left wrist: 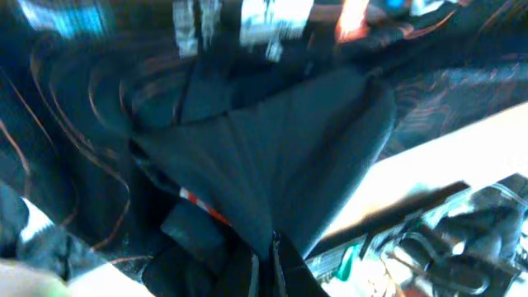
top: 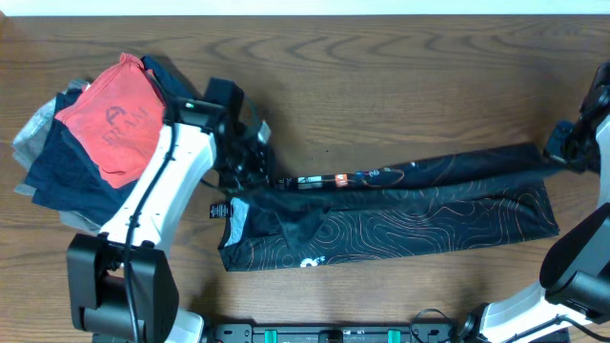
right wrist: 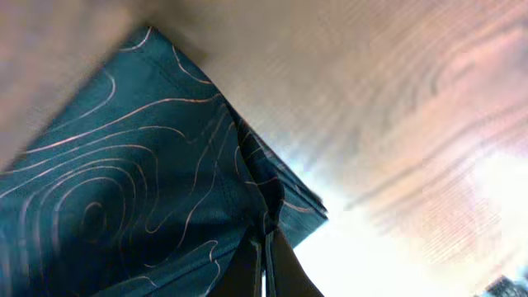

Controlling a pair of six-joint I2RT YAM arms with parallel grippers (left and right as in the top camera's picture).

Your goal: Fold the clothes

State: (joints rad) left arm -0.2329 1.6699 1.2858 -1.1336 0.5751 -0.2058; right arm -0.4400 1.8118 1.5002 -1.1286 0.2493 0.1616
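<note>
The thin, shiny black jersey [top: 419, 214] with orange contour lines is stretched along the wooden table [top: 381, 76], its ends clamped in the fully closed left gripper [left wrist: 271, 252] and right gripper [right wrist: 266, 247].

The jersey [top: 400, 214] lies lengthwise across the middle of the bench [top: 381, 76]. A raised strip in front of its rear edge is strung between the left end effector [top: 250, 171] and the right end effector [top: 562, 152]. A garment pile [top: 95, 133] sits at far left, apart.
</note>
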